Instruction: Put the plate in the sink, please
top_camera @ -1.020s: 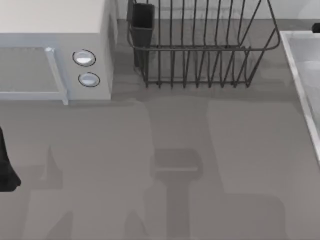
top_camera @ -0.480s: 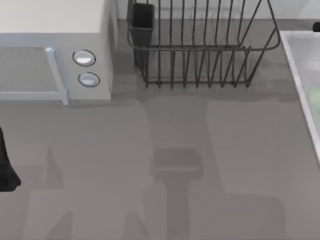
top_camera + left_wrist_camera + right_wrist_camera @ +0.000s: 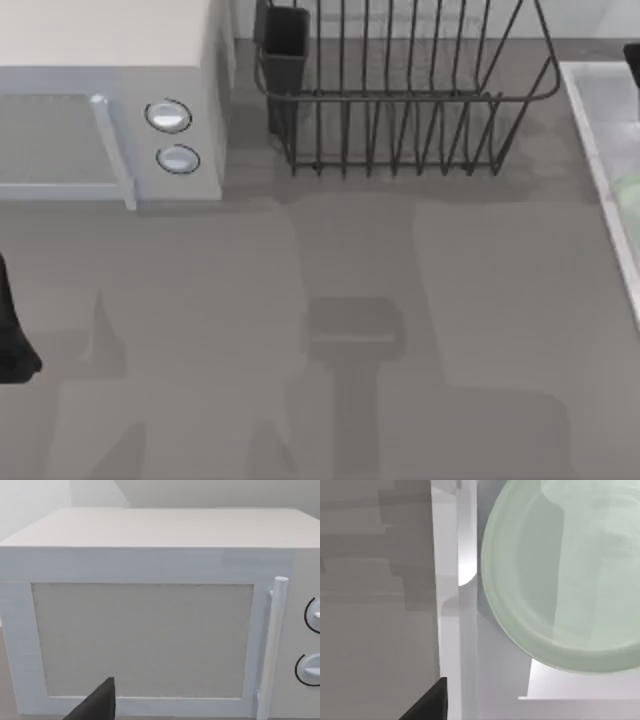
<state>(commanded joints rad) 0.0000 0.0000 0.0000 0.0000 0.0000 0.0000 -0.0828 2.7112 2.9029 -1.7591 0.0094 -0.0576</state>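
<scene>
**Q:** so where was the plate at that point, and what was the claw doing?

**A:** Starting closest in: the right wrist view had one dark fingertip (image 3: 427, 702) of the right gripper poking into the shot, hanging over the sink's pale raised rim (image 3: 449, 630). Honestly couldn't tell how far open that claw was, just the one finger tip showed, and it wasn't touching the plate in that shot. Just past it was the mint-green plate (image 3: 565, 575), sitting over the sink basin on the inner side of the rim, close beside it. Whether it was resting flat on the bottom or not, couldn't tell.

**Q:** and from above?

**A:** The sink (image 3: 597, 150) ran along the table's right edge, and a sliver of green plate (image 3: 630, 200) peeked in there. A dark bit of the right arm (image 3: 634, 62) showed farther back at that edge. The left arm (image 3: 12, 330) sat parked at the table's left edge, its finger (image 3: 97, 705) facing the microwave (image 3: 150, 610); couldn't tell its opening either. Farthest back stood the wire dish rack (image 3: 400, 100).
</scene>
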